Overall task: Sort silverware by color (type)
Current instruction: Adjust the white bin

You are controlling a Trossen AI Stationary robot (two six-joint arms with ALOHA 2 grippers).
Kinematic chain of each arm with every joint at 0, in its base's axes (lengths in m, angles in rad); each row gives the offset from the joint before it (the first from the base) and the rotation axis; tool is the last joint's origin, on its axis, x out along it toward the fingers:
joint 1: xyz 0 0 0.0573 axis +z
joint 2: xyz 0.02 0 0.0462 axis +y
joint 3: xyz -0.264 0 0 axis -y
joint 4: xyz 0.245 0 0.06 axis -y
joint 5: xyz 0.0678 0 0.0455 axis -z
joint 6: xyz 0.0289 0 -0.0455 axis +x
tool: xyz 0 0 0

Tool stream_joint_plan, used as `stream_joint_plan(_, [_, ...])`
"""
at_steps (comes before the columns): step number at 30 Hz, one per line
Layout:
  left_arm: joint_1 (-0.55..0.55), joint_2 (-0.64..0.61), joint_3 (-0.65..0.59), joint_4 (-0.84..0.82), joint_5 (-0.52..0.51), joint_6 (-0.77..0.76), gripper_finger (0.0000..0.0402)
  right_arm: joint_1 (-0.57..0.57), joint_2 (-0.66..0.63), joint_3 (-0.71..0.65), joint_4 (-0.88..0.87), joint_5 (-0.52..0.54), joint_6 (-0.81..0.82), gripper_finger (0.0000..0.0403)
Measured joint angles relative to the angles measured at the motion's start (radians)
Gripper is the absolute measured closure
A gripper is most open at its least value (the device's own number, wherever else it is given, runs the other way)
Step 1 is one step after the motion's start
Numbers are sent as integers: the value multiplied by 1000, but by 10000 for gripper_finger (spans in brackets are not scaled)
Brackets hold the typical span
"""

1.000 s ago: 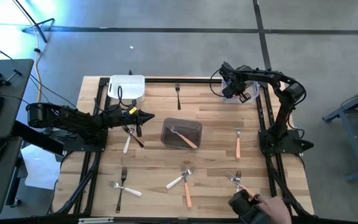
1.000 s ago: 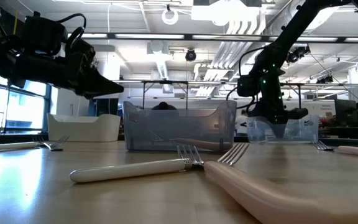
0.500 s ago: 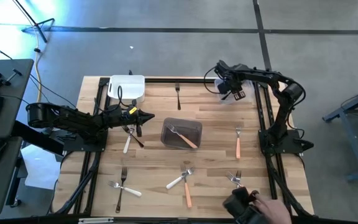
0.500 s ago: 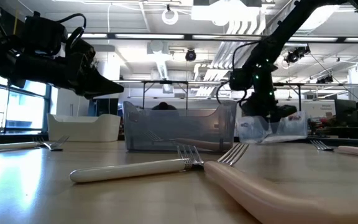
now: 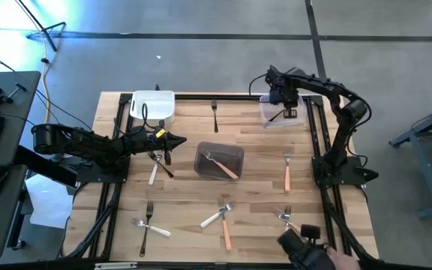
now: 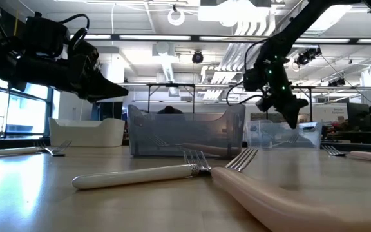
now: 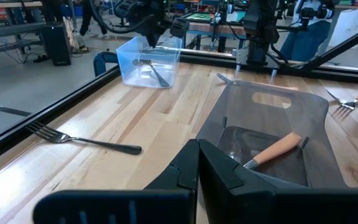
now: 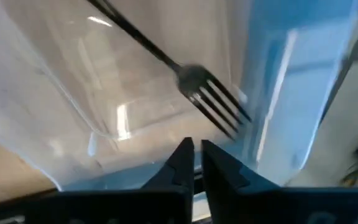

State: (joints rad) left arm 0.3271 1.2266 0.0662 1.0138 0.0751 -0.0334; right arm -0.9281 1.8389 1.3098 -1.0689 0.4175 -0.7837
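High view, entry one: your right gripper (image 5: 280,96) hangs over the clear tub (image 5: 277,112) at the far right corner of the table (image 5: 261,161), fingers pressed together and holding nothing; a black fork (image 8: 166,59) lies inside that tub. Step in hand, by my reading: one dark fork is delivered and the next pick is due. Entry two: your left gripper (image 5: 177,139) waits at mid-left, jaws shut and empty, just beside a black fork and white fork (image 5: 154,171) crossing under it. Entry three, sorted stock: grey tub (image 5: 219,160) at centre with an orange fork (image 5: 222,166); white tub (image 5: 153,105) at the far left corner. Entry four, unsorted: black fork (image 5: 214,115) at the far edge, the nearest dark piece to your right arm; orange fork (image 5: 287,172) on the right; white fork (image 5: 216,217) crossing orange fork (image 5: 226,229) near centre; another crossed pair near left; more forks near right. Room: open board lies between the far black fork and the clear tub. That fork sits close to the far rail, so you must open and come straight down. A person's bare hand (image 5: 306,251) is at the near right corner; keep clear.
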Motion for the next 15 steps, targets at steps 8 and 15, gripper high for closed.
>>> stream_joint_plan(8, [0, 0, 0, 0, 0, -8, 401, -23, 0, 1, -139, 14, 304, 397])
stream_joint_plan(15, [0, 0, 0, 0, 0, -8, 401, -56, 0, 1, -278, -52, 498, 401])
